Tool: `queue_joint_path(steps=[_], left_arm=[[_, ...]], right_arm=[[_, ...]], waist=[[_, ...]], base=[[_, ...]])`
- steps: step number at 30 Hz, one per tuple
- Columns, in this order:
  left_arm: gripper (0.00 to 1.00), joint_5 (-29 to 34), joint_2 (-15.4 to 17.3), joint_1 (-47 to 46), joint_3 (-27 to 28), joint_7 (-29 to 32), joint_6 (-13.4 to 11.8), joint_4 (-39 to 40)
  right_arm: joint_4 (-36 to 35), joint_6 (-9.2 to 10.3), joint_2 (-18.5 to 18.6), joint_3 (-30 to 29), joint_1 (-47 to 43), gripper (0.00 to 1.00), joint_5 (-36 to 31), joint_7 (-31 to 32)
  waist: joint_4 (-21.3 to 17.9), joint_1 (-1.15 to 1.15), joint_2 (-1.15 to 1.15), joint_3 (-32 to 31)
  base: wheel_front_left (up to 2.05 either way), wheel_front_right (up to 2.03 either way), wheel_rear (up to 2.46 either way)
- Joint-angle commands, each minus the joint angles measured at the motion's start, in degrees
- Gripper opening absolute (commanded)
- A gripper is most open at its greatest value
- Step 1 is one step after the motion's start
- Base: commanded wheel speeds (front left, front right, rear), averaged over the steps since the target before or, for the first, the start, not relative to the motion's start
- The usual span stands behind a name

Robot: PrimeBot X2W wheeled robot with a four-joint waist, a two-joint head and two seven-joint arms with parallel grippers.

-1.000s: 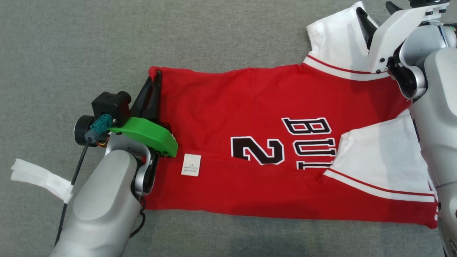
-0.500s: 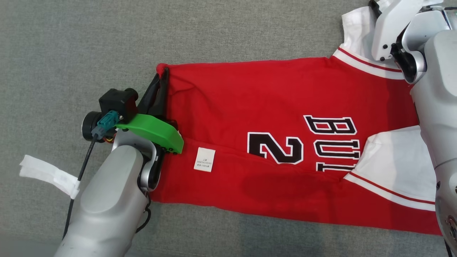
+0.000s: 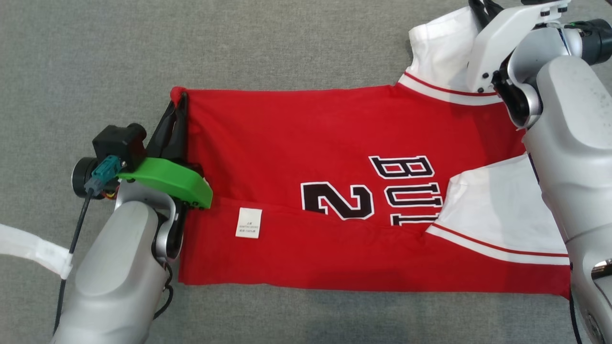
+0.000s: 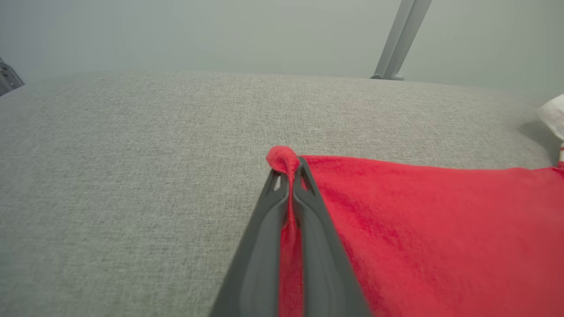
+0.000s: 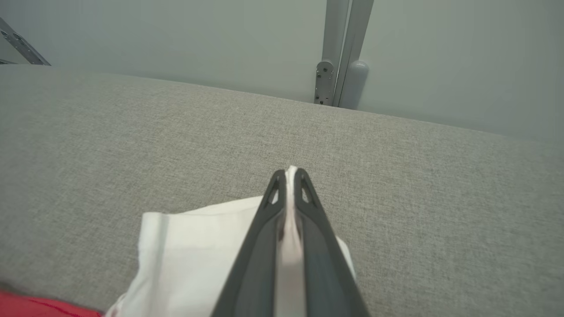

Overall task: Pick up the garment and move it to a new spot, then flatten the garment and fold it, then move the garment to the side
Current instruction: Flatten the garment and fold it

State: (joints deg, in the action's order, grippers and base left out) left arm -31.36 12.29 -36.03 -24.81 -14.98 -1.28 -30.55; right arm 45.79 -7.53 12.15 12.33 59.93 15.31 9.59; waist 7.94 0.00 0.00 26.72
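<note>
The garment (image 3: 306, 138) is a red jersey with white sleeves and black lettering, spread sideways on the grey fabric surface (image 3: 287, 43). My left gripper (image 3: 180, 98) is shut on the garment's far left corner; in the left wrist view a red tuft (image 4: 282, 159) pokes out between the fingertips of the left gripper (image 4: 291, 169). At the top right, my right gripper (image 3: 480, 9) is shut on the white sleeve (image 3: 440, 43). The right wrist view shows white cloth (image 5: 198, 255) pinched between the dark fingers of the right gripper (image 5: 291, 176).
A white label (image 3: 249, 222) lies on the red cloth near the left arm. A white strap (image 3: 28, 248) trails from the left arm's cable. The wrist views show the surface's far edge and a metal post (image 5: 343, 53) against a pale wall.
My right gripper has closed on the white sleeve, where it stood open a second ago. The head camera shifted between frames. The left gripper kept its hold on the red corner.
</note>
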Motion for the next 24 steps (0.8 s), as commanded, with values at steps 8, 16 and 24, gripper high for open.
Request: queue_joint_path(steps=[8, 16, 24], left_arm=[[0.00, 0.6, 3.5, 8.7, 1.6, -0.2, -1.0, 5.3], [0.00, -1.2, 5.4, 20.2, 2.2, 0.1, -3.2, 14.4], [0.00, -4.3, 4.2, 29.2, 2.9, 0.4, -5.3, 19.1]], right_arm=[[-17.0, 0.08, 6.1, 3.8, -15.0, 0.00, 9.4, -3.4], [-34.9, 0.08, 6.7, -3.2, -36.3, 0.00, 11.4, -1.8], [-43.5, 0.08, 0.8, -10.9, -49.6, 0.00, 8.9, 0.3]], waist=[[-6.5, 0.00, 0.00, -9.5], [-8.4, 0.00, 0.00, -13.8], [-9.0, 0.00, 0.00, -14.7]], base=[[0.00, 0.00, 0.00], [0.00, 0.00, 0.00], [0.00, 0.00, 0.00]])
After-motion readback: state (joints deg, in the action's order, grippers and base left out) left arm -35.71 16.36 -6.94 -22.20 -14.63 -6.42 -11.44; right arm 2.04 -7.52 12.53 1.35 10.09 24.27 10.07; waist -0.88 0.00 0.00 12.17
